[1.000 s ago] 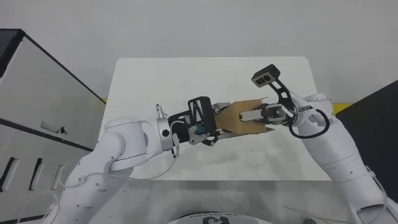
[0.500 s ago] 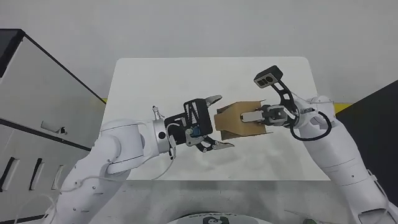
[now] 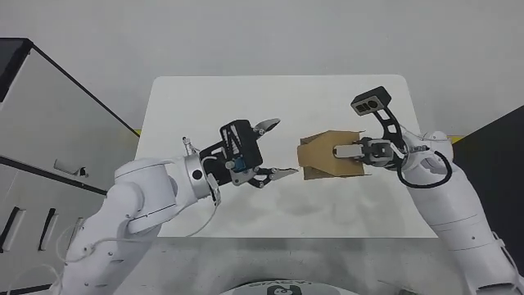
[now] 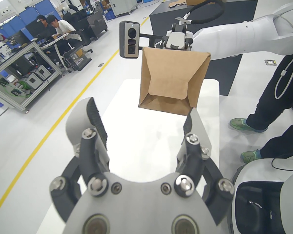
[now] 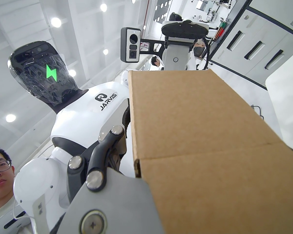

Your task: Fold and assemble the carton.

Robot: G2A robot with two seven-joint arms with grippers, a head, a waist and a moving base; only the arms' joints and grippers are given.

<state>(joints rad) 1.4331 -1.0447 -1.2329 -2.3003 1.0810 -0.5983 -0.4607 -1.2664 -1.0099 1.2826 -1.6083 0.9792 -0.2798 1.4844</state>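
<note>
**Left gripper (image 3: 282, 147) lets go, and the carton goes right**

The left gripper is off the carton (image 3: 323, 156) now. Its fingers are spread wide and it is pulled back toward the middle of the table (image 3: 205, 98), only just clear of the cardboard it was gripping a second ago. The right gripper (image 3: 350, 151) stays clamped on the carton's other end and has carried it toward the table's right edge, apparently lifted off the surface. I can't tell whether the end facing the left gripper is fully closed. My read: the left is free for a fresh grip.
</note>
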